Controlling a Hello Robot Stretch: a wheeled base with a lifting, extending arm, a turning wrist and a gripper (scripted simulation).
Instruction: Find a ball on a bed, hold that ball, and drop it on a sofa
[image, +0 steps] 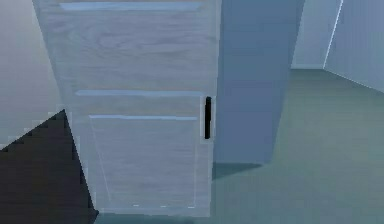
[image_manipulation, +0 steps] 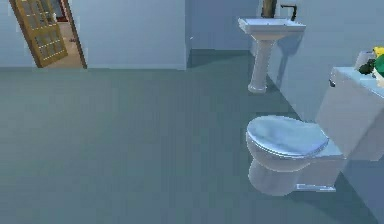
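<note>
I could not tell what my gripper was doing, or whether it was loose or tight. Right in front of me stood a pale wooden door (image: 140, 110) with a dark handle (image: 206, 118), very close. Out to my arm side was a white toilet (image_manipulation: 288, 150) on the blue-grey floor (image_manipulation: 120, 130). Some small green and yellow things (image_manipulation: 375, 66) sat on top of its tank (image_manipulation: 352, 110), and I could not tell what they were. Farther off stood a white sink (image_manipulation: 268, 30) on a stand, with a dark tap (image_manipulation: 290, 12). Far away was a brown door with glass panes (image_manipulation: 45, 32). This looked like a bathroom to me. I could not tell where the ball was. I think no part of the job was done yet. I had to find the bed with the ball, pick the ball up, carry it to a sofa and let it go there. My guess was that I first had to get out of this room.
</note>
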